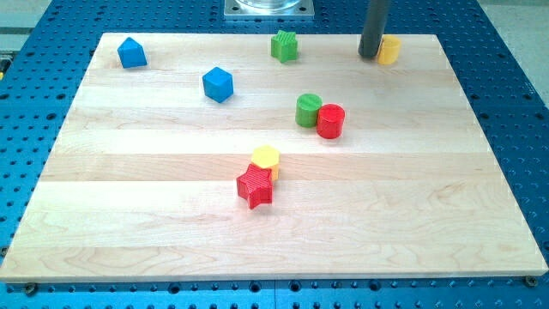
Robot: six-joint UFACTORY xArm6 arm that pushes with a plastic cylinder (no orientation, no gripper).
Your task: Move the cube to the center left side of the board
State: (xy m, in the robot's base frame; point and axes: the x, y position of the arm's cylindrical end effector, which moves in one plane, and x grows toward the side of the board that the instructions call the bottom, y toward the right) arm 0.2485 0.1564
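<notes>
The blue cube (218, 84) sits on the wooden board (129, 197) in the upper left part, right of a blue house-shaped block (131, 53) near the top left corner. My tip (370, 56) is at the view's top right, touching the left side of a yellow block (389, 50). The tip is far to the right of the blue cube.
A green star-shaped block (285, 45) is at the top middle. A green cylinder (308, 110) touches a red cylinder (330, 121) right of centre. A yellow hexagonal block (266, 159) rests against a red star (256, 186) near the middle. The robot base (268, 9) is at the top edge.
</notes>
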